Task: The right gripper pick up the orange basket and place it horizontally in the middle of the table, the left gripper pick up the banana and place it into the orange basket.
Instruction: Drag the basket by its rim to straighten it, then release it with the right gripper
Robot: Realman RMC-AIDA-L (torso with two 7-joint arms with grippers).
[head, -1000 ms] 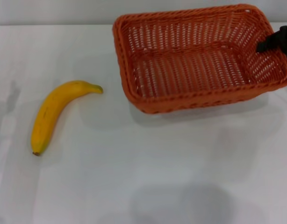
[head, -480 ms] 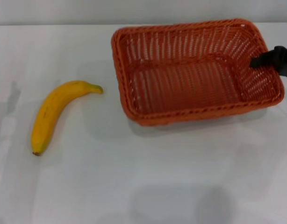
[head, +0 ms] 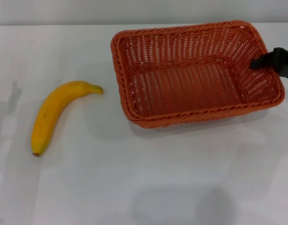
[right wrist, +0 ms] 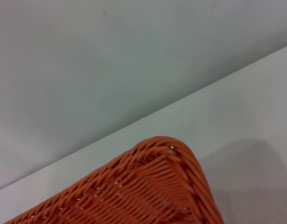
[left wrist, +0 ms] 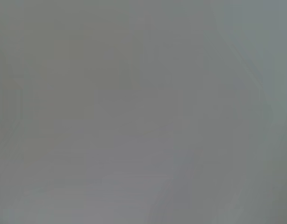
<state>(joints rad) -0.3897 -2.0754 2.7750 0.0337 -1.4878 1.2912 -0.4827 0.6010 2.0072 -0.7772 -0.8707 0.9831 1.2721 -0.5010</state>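
I've got the right gripper (head: 275,60) at the right-hand short wall of the orange basket (head: 181,79), its black finger reaching over the rim and lying against the inside of the weave. It looks pinched onto that wall, though I only see the one finger from the head camera. From my right wrist camera I see just a rounded corner of the basket (right wrist: 162,186), braided rim and tight orange strands, with white table (right wrist: 246,116) beyond it and a pale wall behind.

The basket holds nothing; I can see straight down to its woven floor through the open top. It sits on the far right part of the table (head: 144,187), long side running across my view, near edge angled slightly. Sloping open-weave walls, rounded corners, thick braided rim.

Out to the left, a small gap away from the basket, the banana (head: 55,112) lies flat on the table: yellow, curved, greenish stem tip pointing towards the basket, small brown end nearest me.

The left gripper is nowhere in my views; its wrist camera gives me only flat grey.
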